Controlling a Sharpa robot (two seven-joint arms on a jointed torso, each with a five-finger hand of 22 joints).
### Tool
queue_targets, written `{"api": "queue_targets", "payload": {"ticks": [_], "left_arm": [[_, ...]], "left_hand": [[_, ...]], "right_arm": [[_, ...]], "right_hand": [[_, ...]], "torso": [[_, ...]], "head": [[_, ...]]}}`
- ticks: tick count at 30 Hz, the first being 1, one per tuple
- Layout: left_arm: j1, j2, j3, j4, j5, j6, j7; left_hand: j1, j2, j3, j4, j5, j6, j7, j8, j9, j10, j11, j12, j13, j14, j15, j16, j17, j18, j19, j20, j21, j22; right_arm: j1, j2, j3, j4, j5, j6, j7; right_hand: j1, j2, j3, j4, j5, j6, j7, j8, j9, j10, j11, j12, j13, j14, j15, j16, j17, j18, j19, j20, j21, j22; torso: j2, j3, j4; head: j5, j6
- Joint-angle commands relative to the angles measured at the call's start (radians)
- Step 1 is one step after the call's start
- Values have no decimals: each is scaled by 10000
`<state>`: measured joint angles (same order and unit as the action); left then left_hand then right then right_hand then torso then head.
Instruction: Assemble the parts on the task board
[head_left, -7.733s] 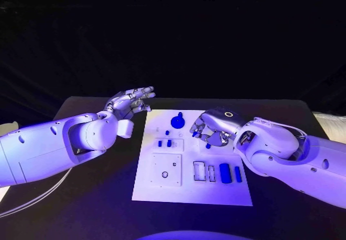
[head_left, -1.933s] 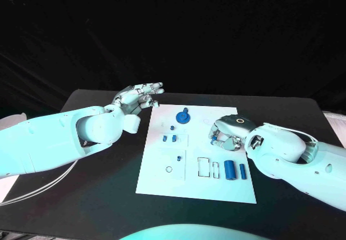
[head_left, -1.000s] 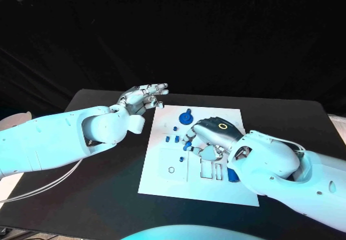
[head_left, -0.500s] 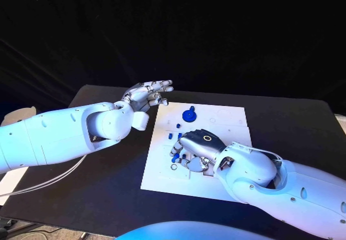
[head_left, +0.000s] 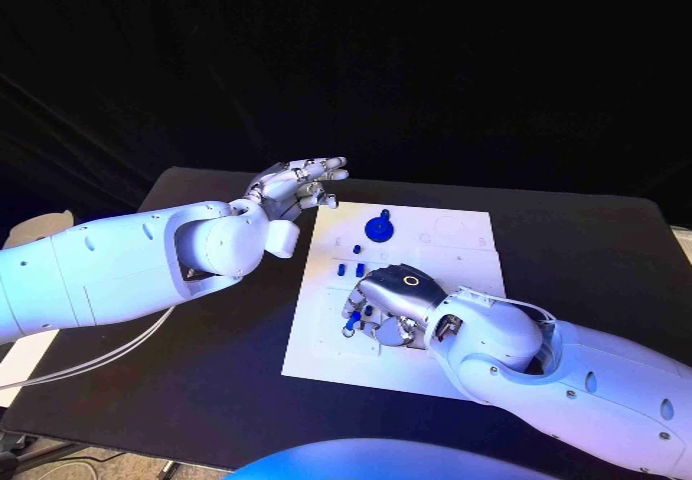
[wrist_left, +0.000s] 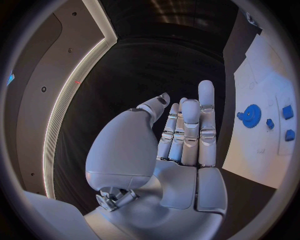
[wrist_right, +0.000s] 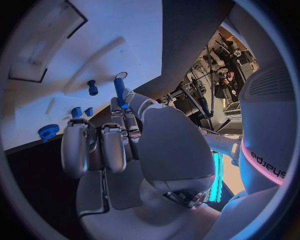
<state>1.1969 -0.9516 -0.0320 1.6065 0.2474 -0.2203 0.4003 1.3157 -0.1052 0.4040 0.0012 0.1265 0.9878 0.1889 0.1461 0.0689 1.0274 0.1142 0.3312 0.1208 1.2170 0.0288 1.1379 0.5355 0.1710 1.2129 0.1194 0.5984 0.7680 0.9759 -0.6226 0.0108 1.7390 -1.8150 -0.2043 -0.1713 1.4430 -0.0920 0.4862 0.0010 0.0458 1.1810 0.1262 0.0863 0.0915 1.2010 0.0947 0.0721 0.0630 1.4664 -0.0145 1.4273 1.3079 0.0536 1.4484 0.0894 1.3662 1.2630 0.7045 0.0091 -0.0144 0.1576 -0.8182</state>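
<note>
The white task board (head_left: 454, 240) lies in the middle of the black table. My right hand (head_left: 389, 305) hovers low over the board's left middle and pinches a slim blue pin (wrist_right: 119, 90) at its fingertips; the pin (head_left: 353, 320) points down toward the board (wrist_right: 125, 30). A blue gear (head_left: 379, 229) sits at the board's far end, with small blue pieces (head_left: 351, 269) just nearer. My left hand (head_left: 296, 185) is raised beside the board's far left corner, fingers straight, holding nothing. In its own wrist view that hand (wrist_left: 181, 135) stands beside the board (wrist_left: 262, 150) and the gear (wrist_left: 251, 116).
A rectangular recess (wrist_right: 44, 30) shows in the board near my right hand. Small blue pieces (wrist_right: 76, 112) and the gear (wrist_right: 48, 132) lie past my right hand's fingers. Black table (head_left: 202, 330) surrounds the board on all sides.
My right hand has carried the blue pin from the board's right side across to its left middle. The left hand has stayed raised. The camera has shifted.
</note>
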Motion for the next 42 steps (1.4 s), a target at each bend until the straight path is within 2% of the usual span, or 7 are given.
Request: {"api": "queue_targets", "payload": {"ticks": [1, 24, 29, 31, 35, 39, 42], "left_arm": [[5, 19, 6, 11, -44, 106, 111], [5, 21, 6, 9, -44, 154, 85], [5, 11, 6, 16, -44, 153, 80], [5, 8, 6, 19, -44, 153, 78], [5, 3, 6, 22, -44, 159, 68], [5, 3, 6, 16, -44, 160, 50], [5, 3, 6, 13, -44, 168, 37]], "left_hand": [[23, 85, 20, -66, -34, -50, 13, 50, 3, -94, 8, 66, 15, -43, -2, 46, 1, 106, 19, 68, -69, -10], [23, 85, 20, -66, -34, -50, 13, 50, 3, -94, 8, 66, 15, -43, -2, 46, 1, 106, 19, 68, -69, -10], [18, 83, 9, -74, -35, -55, 14, 62, 4, -108, 8, 96, 20, -44, -3, 55, -6, 108, 22, 68, -71, -11], [18, 83, 9, -74, -35, -55, 14, 62, 4, -108, 8, 96, 20, -44, -3, 55, -6, 108, 22, 68, -71, -11], [18, 83, 9, -74, -35, -55, 14, 62, 4, -108, 8, 96, 20, -44, -3, 55, -6, 108, 22, 68, -71, -11], [18, 83, 9, -74, -35, -55, 14, 62, 4, -108, 8, 96, 20, -44, -3, 55, -6, 108, 22, 68, -71, -11], [18, 83, 9, -74, -35, -55, 14, 62, 4, -108, 8, 96, 20, -44, -3, 55, -6, 108, 22, 68, -71, -11]], "right_arm": [[-26, 27, -15, -11, -8, 365, 148], [-149, 227, -87, -241, -43, 659, 101], [-162, 271, -115, -332, -65, 674, -12], [-163, 282, -128, -369, -41, 588, 8], [-165, 298, -153, -425, 11, 195, 94], [-165, 285, -164, -418, 32, -319, 200], [-166, 240, -167, -372, 85, -733, 336]], "right_hand": [[188, 95, 37, -2, 32, 40, 51, -52, 11, 378, -298, 63, 13, 617, -30, 8, 328, 151, -4, -44, -48, -7], [158, 80, 40, -14, 32, 51, 55, -56, 16, 390, -294, 48, 16, 615, -25, 6, 324, 153, -7, -40, -53, -13], [-185, -156, -34, 53, 6, -397, 186, -255, -87, -129, -118, -147, -30, 588, 116, -61, 220, 163, -71, 48, -148, -134], [-539, -520, -242, 165, 91, -1033, 383, -281, -240, -903, 92, -160, -54, 510, 276, -268, -90, 232, -244, 154, -428, -520], [-1003, -974, -1198, 364, 32, -2215, 569, -271, -303, -2290, 317, -127, -26, 409, 480, -560, -522, 374, -547, 372, -936, -1175], [-632, -659, -2589, 604, 1, -2557, 552, -231, -263, -2610, 349, -12, 14, 408, 508, -614, -630, 413, -563, 457, -1057, -1305], [-443, -540, -2946, 695, 20, -2529, 608, -216, -252, -2557, 343, 41, 20, 396, 530, -668, -725, 420, -567, 467, -1100, -1356]], "torso": [[5, 6, -10], [4, -2, -2], [2, -5, -2], [-2, -9, 0], [2, -1, 4], [-4, 0, 0], [-5, 1, -4]], "head": [[13, -10], [16, -25], [11, -25], [14, -19], [14, -15], [10, -13], [-18, 15]]}}
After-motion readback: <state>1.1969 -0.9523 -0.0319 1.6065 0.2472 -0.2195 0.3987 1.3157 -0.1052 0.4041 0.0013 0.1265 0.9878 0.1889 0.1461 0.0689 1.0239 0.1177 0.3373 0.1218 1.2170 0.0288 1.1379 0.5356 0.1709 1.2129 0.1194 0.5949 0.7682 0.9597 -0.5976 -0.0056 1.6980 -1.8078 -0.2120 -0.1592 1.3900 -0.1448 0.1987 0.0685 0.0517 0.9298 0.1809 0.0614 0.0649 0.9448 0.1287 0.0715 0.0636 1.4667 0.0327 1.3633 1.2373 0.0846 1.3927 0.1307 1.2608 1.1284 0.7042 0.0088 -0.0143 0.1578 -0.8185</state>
